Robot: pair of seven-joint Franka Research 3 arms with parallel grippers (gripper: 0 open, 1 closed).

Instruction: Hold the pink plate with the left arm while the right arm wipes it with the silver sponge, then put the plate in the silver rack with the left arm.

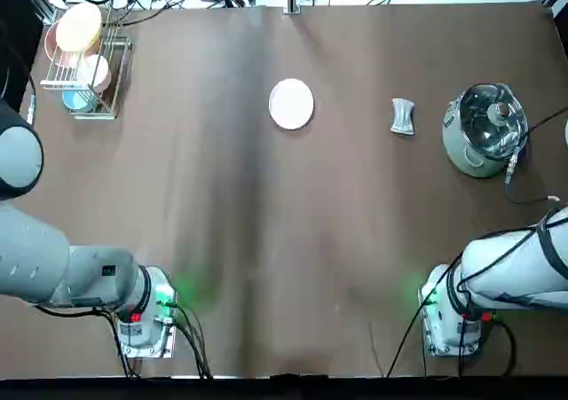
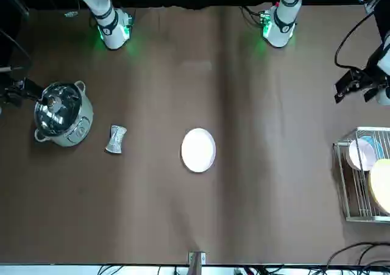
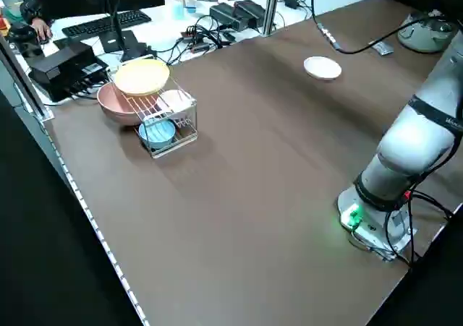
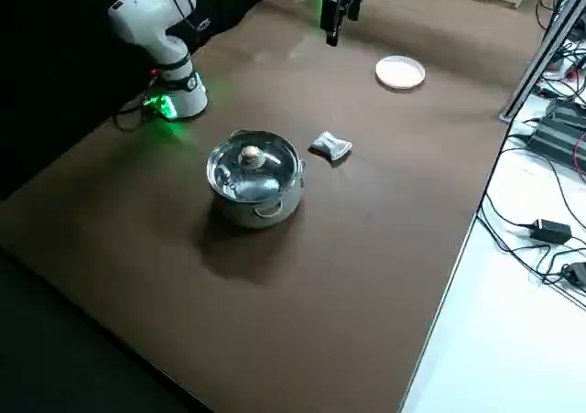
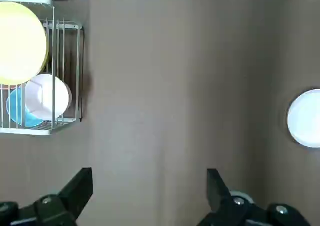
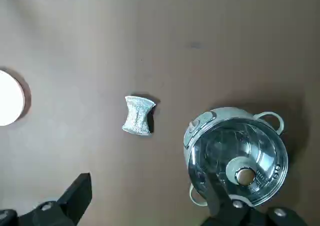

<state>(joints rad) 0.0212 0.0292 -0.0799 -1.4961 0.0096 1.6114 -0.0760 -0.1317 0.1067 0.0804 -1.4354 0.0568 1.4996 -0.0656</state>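
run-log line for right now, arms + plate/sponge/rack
left gripper: open, empty | right gripper: open, empty | pink plate: on table | silver sponge: on table, apart from plate | silver rack: holding dishes

Top view: overhead, looks down on most of the desk (image 1: 355, 196), arm bases near.
Front view: from the far side, faces the robot, high above.
Left side view: raised, left side, looks diagonally down.
Right side view: raised, right side, looks diagonally down.
Left wrist view: closer, looks down past the left claw (image 5: 150, 196).
Right wrist view: closer, looks down past the right claw (image 6: 150, 198).
Shared by both wrists: the plate (image 1: 291, 104).
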